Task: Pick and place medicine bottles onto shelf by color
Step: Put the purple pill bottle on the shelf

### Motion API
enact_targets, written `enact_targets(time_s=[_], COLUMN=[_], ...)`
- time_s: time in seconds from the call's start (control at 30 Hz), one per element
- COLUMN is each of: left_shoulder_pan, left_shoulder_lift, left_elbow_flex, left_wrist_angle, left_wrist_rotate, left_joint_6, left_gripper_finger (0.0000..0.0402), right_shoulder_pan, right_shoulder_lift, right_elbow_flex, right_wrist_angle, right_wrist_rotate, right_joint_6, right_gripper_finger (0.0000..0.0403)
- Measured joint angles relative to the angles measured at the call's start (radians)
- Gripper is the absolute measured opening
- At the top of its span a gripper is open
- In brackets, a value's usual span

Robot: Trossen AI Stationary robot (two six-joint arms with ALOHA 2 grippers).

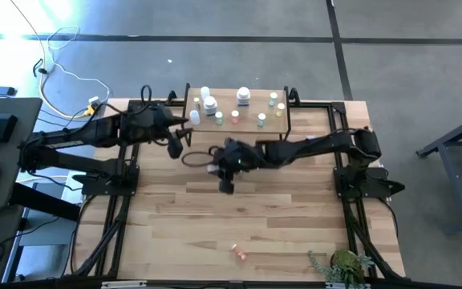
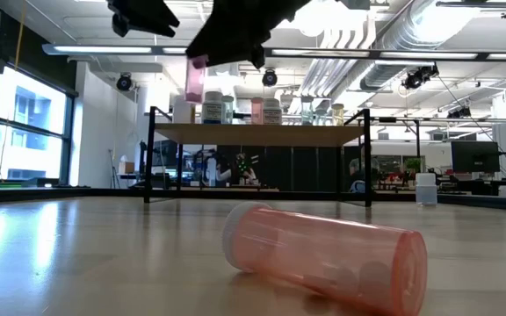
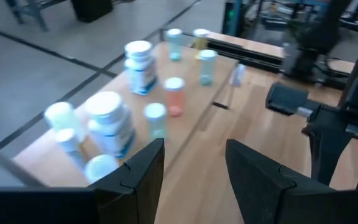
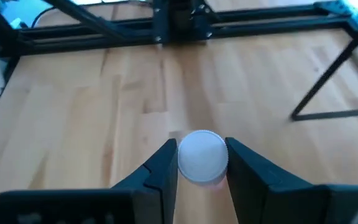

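Note:
The shelf (image 1: 247, 124) stands at the table's far edge with several white, green, pink and yellowish medicine bottles (image 1: 243, 98) upright on it; in the low view it shows as (image 2: 262, 133). A pink bottle with a white cap (image 2: 196, 81) hangs in my right gripper (image 1: 225, 181) over the table's middle, in front of the shelf. Another pink bottle (image 2: 323, 256) lies on its side near the table's front edge (image 1: 239, 254). My left gripper (image 3: 194, 180) is open and empty, raised beside the shelf's left end (image 1: 175, 146). My right gripper pinches the pink bottle at its white cap (image 4: 202, 155), one finger on either side of the cap. The fingers slant down from the table's right side. The bottle hangs upright below them (image 2: 196, 88), well clear of the table.
Black frame rails (image 1: 115, 217) run along both sides of the table and behind the shelf. A small plant (image 1: 343, 265) sits at the near right corner. A pale bottle (image 2: 425, 189) stands at the right. Bare wood lies between the shelf and the lying bottle.

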Motion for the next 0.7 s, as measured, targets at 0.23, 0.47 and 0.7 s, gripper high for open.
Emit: enact_targets(time_s=[0.23,0.47,0.7], left_shoulder_pan=[0.104,0.174,0.208], left_shoulder_lift=[0.0,0.0,0.001], left_elbow_flex=[0.0,0.0,0.0], left_wrist_angle=[0.008,0.008,0.009], left_wrist_rotate=[0.002,0.004,0.004], left_joint_6=[0.037,0.036,0.034], left_gripper_finger=[0.016,0.016,0.016], right_shoulder_pan=[-0.151,-0.276,-0.391], right_shoulder_lift=[-0.051,-0.138,-0.253], right_elbow_flex=[0.0,0.0,0.0], right_wrist_angle=[-0.008,-0.015,-0.027], right_wrist_rotate=[-0.138,-0.208,-0.172], right_joint_6=[-0.074,-0.08,-0.132], right_gripper_finger=[0.0099,0.0099,0.0099])
